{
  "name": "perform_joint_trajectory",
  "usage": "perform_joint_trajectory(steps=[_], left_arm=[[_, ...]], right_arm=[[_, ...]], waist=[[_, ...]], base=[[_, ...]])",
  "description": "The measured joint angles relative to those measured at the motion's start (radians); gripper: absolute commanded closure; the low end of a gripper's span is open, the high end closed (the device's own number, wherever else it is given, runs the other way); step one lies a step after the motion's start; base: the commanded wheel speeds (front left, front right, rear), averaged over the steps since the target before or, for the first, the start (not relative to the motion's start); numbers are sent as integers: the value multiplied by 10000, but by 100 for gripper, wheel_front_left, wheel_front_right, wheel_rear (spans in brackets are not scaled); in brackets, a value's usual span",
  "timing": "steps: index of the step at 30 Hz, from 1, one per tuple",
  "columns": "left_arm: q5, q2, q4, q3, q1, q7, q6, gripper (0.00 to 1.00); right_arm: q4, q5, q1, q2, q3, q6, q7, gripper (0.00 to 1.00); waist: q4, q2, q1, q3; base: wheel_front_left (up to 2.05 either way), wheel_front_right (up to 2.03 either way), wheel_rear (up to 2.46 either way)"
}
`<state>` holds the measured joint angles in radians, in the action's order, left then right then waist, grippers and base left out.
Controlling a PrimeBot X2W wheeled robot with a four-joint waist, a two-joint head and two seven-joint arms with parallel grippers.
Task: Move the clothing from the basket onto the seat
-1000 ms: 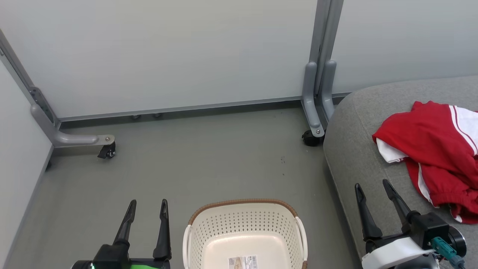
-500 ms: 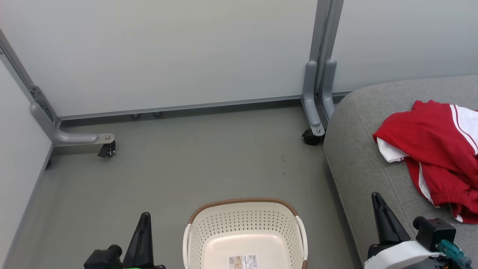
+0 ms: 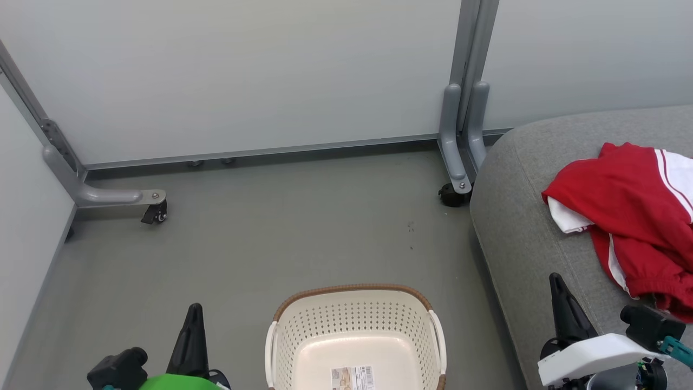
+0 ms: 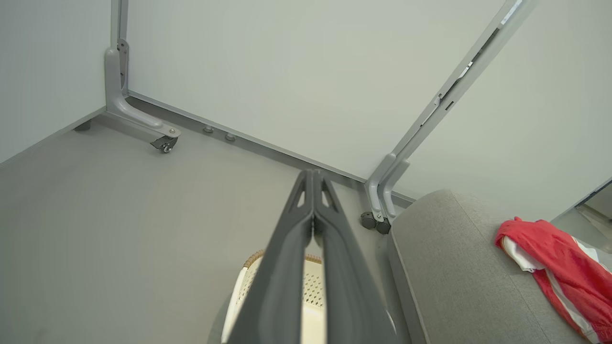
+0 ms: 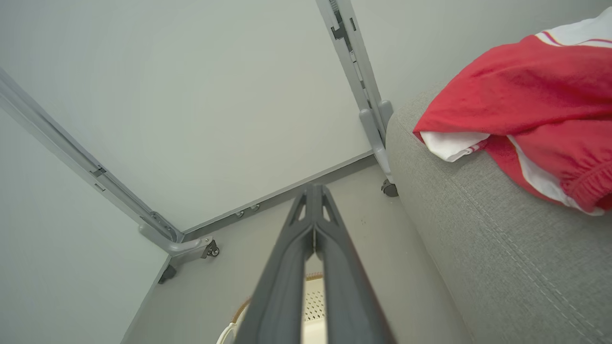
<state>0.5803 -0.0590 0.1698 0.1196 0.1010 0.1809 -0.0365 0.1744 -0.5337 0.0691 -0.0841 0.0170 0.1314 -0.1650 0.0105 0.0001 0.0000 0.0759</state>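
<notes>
The task looks far from finished. The red clothing (image 3: 633,216) lies crumpled on the grey seat (image 3: 520,238), to the right of the laundry basket (image 3: 352,319) and well apart from it. Inside the basket I see bare cream plastic and a paper label (image 3: 352,377) but no garment, though its near end is cut off. The left claw (image 4: 313,179), left of the basket, and the right claw (image 5: 313,191), right of it, are each pressed together, pinching nothing. Probably the red clothing has yet to be picked up and put in the basket.
</notes>
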Motion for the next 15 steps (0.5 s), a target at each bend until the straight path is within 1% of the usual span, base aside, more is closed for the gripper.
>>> perform_joint_trajectory(steps=[15], left_arm=[[2295,-107,157,-345,-419,-499,-180,100]], right_arm=[[150,-2268,-352,52,-244,-2,566,100]], waist=[[-15,0,0,-113]], base=[[0,0,0]])
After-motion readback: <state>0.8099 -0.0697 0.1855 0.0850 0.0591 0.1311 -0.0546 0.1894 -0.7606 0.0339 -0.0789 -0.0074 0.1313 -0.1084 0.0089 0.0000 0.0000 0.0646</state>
